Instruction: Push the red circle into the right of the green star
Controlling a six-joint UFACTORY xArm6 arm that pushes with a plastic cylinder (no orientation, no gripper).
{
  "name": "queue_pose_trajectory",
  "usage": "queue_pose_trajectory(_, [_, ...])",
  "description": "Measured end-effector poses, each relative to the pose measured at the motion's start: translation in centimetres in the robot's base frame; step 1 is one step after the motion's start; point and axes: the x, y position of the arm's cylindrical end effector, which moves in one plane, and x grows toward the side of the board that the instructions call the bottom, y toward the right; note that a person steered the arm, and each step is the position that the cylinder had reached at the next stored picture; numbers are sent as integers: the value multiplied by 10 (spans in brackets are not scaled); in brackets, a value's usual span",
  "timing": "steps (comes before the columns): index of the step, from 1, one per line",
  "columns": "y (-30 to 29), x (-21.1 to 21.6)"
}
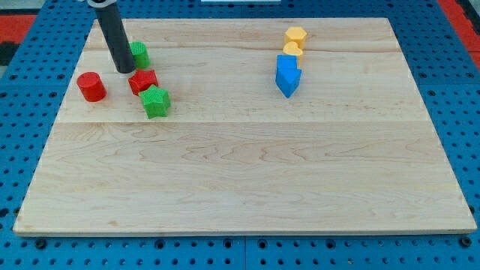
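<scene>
Your arm carried no hand, only a rod, so there was nothing to clench or release; my tip (124,71) rested on the tabletop (247,187) near its 10 o'clock corner. The tip sat just at the left edge of a green block (139,53), whose shape was partly hidden behind the rod, and just at 11 o'clock of the red star (142,81).

From the tip, the red circle (91,87) lay near, at about 8 o'clock, apart from it. It looked like a short upright cylinder with a flat top, standing clear of the other blocks. The green star (156,101) lay at 5 o'clock of the tip, touching the red star's lower right.

You would judge the push not yet begun: the circle was left of the star, while the task wants it on the star's right. The tip probably needed to get behind the circle and steer it round the cluster.

Well apart, toward 2 o'clock on the board, two yellow blocks (295,41) and two blue blocks (287,75) stood in a close column.
</scene>
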Motion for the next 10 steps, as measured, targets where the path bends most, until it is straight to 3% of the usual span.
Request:
queue_pose_trajectory(1, [-1, 9])
queue_pose_trajectory(2, [-86, 7])
queue_pose_trajectory(3, [-103, 54])
queue_pose_trajectory(5, [-80, 20])
queue_pose_trajectory(6, [-9, 67])
queue_pose_trajectory(7, [-4, 126])
queue_pose_trajectory(9, [-13, 173])
queue_pose_trajectory(10, [43, 173])
